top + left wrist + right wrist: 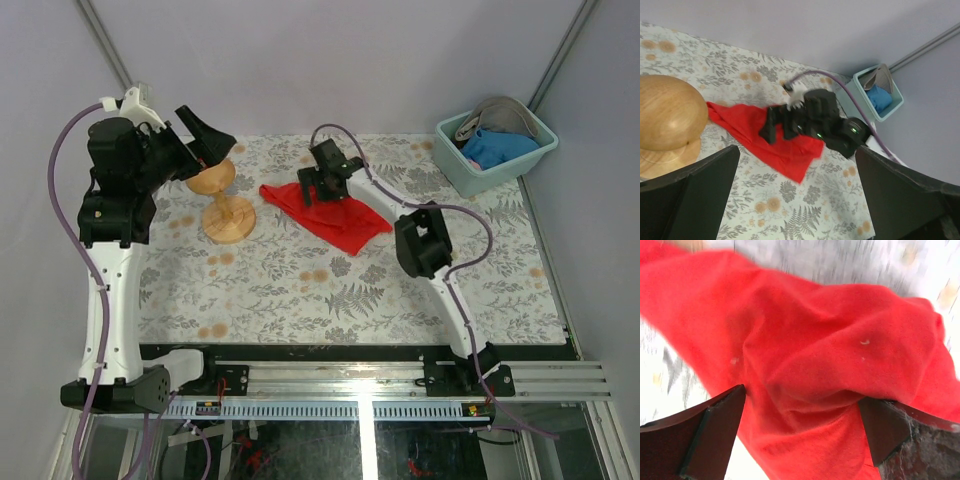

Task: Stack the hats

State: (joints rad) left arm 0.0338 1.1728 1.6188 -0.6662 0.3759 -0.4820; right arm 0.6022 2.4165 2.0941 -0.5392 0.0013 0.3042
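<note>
**Item 1. Hats, 3 in view.** The grey hat [497, 112] and the blue hat [497, 148] both lie crumpled inside a pale teal bin [455, 162]. The bin stands at the upper right of the top view, on the far corner of the table [300, 290]. The grey hat sits toward the bin's far side and the blue hat toward its near side, and the 2 touch.

**Item 2. Left gripper [210, 135].** It is at the upper left of the top view, raised just above the round top of the wooden stand [222, 200]. It is released. Its 2 dark fingers [695, 200] sit far apart in the lower corners of its wrist view, with nothing between them.

**Item 3. Right gripper [322, 190].** It is at the upper centre of the top view, pointed down over the left part of the red hat [345, 225]. It is released, with its jaws spread wide. In its blurred wrist view the rumpled hat fills the gap between the 2 fingers [700, 435]. Whether they touch the fabric cannot be told.

**Item 4. Red hat.** 1 piece, creased, lying on the table at centre, just to the right of the stand and well apart from the bin.

**Item 5. Wooden stand.** 1 piece, upright, with a domed head on a round disc base, left of centre.

**Item 6. Table.** It is covered in a pale print of ferns and flowers.
</note>
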